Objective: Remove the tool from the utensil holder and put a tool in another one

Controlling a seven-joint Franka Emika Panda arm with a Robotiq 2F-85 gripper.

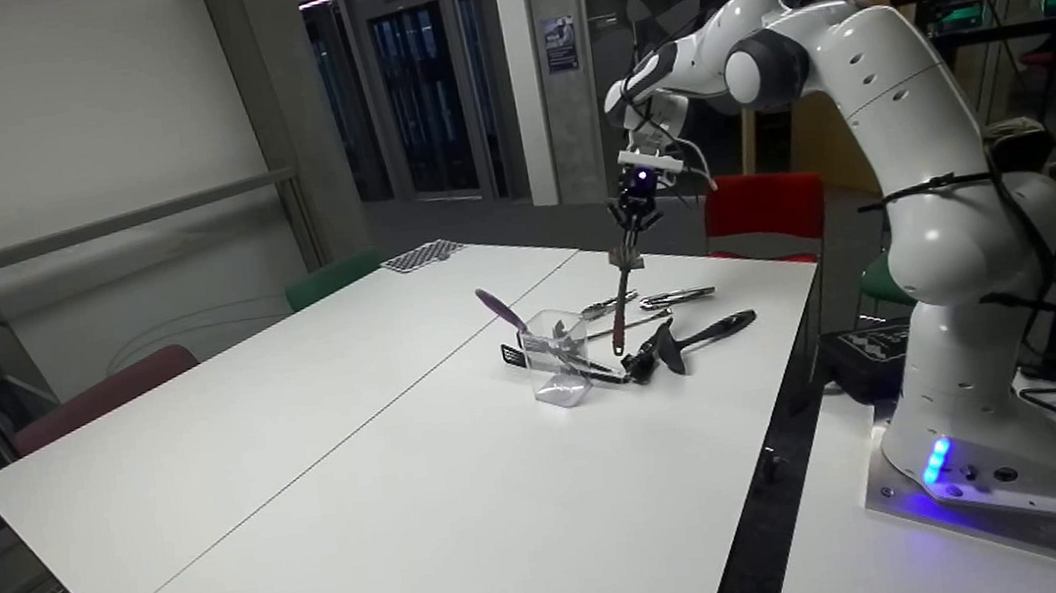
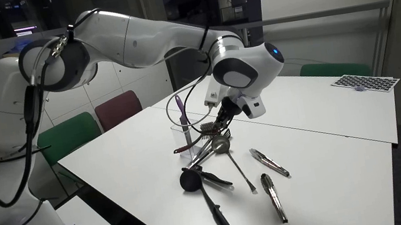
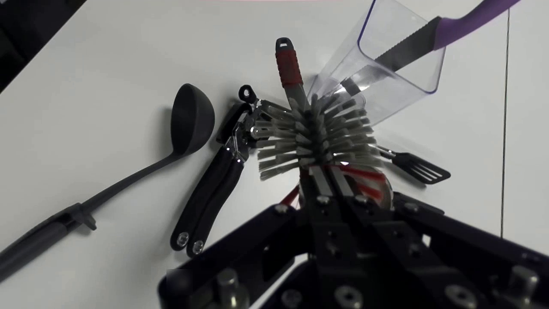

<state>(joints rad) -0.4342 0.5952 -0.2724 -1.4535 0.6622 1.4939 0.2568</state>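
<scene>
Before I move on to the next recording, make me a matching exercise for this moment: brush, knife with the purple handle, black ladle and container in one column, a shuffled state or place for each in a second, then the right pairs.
Things:
1. brush
2. purple-handled knife
3. black ladle
4. container

States or places:
A. lying on the table
B. see-through, standing upright
C. clamped in the gripper
D. leaning inside the container

Right pairs: 1-C; 2-D; 3-A; 4-B
</scene>
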